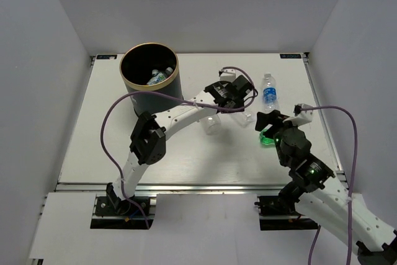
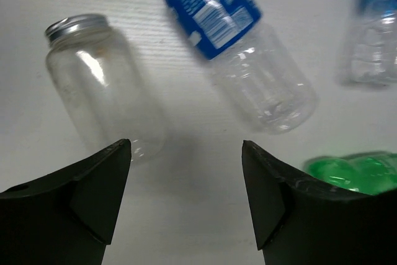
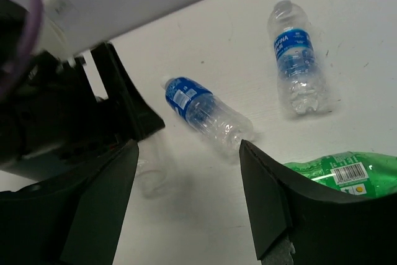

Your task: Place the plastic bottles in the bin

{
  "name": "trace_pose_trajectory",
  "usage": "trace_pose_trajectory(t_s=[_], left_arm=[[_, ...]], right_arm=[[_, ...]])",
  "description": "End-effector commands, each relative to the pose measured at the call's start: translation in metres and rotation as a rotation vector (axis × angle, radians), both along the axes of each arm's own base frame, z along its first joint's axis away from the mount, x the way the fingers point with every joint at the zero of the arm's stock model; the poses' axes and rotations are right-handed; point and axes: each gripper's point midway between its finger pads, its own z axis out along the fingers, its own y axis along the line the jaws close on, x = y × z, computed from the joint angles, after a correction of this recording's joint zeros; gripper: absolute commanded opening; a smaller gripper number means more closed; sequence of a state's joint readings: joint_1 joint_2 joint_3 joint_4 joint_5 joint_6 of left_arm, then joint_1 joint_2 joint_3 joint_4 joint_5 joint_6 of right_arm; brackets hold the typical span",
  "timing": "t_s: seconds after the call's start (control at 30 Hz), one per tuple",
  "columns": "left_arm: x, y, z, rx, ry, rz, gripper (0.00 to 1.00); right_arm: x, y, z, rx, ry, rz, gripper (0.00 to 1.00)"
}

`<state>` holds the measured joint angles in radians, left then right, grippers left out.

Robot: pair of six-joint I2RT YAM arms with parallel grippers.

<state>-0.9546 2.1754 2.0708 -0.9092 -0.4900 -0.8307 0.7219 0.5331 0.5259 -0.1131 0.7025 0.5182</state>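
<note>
Plastic bottles (image 1: 268,91) lie on the surface (image 1: 99,141) at four o'clock from the bin (image 1: 133,60), where the left end effector (image 2: 185,147) and right end effector (image 3: 188,147) hover spread and empty, seemingly about to lower and clamp one.

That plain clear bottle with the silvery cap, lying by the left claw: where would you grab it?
Probably from above, across the middle of the plain clear bottle, one finger on each long side. It lies flat on the table, and its body is straight and even there, while it narrows toward the cap. The left gripper is open.
</note>
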Motion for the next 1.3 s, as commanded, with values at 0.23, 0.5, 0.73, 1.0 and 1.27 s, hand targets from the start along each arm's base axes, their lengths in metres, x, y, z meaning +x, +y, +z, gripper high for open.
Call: trace_pose_trajectory(t_s=[0.23,0.5,0.73,1.0,1.27], left_arm=[[-0.009,0.056,0.008,0.126,0.007,0.173,0.84],[-0.015,0.081,-0.032,0.209,0.069,0.229,0.87],[0.003,0.075,-0.053,0.165,0.101,0.221,0.91],[0.002,0.071,-0.101,0.129,0.176,0.17,0.92],[0.008,0.083,-0.126,0.153,0.208,0.195,0.84]], right_arm=[[-0.01,-0.024,0.022,0.108,-0.069,-0.098,0.74],[-0.01,-0.022,0.019,0.108,-0.059,-0.083,0.74],[-0.013,-0.02,0.02,0.109,-0.063,-0.064,0.74],[-0.015,-0.018,0.023,0.123,-0.081,-0.04,0.74],[-0.016,-0.016,0.024,0.129,-0.09,-0.027,0.74]])
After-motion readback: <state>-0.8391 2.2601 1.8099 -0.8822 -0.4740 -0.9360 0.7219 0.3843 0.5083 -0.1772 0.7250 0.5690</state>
